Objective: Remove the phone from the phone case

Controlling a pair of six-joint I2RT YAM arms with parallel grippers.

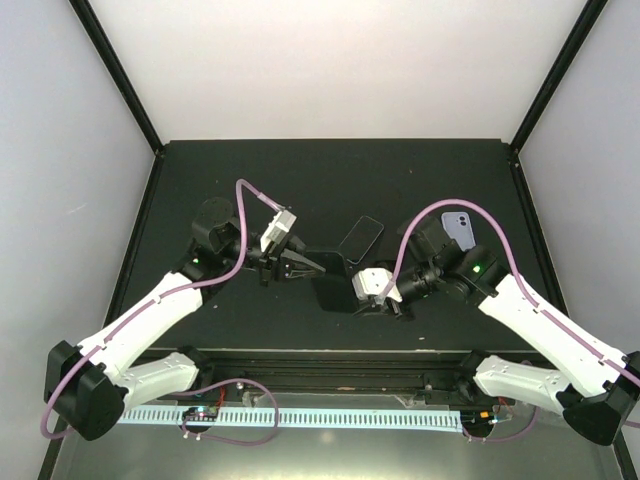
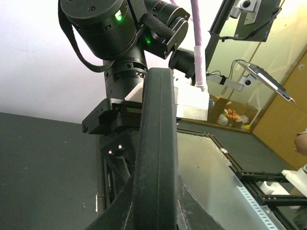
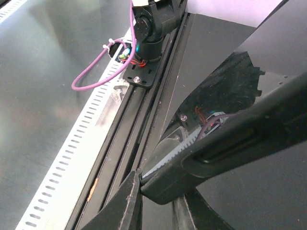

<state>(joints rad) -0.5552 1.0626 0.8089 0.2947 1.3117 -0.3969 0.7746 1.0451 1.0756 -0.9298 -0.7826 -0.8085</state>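
Okay, risks first. Both arms hold the black phone case (image 1: 330,283) up off the table between them, mid-workspace; it shows edge-on in my left wrist view. The phone sits inside, since a glossy screen shows.

The right gripper (image 3: 156,203) pinches only one corner, so a peel or twist could pop the case free, or just flex the rim and release nothing. If the left gripper (image 1: 305,264) slips on that thin rim, the whole thing drops.

Jaws: the left is clamped tight on the case's edge and the right is closed on the corner.

Pose: the left forearm reaches in from the left with its fingers pointing right. The right arm curls in from the right, wrist low, fingers pointing left.

A purple handset (image 1: 459,230) and a black slab (image 1: 360,238) lie on the table just behind.
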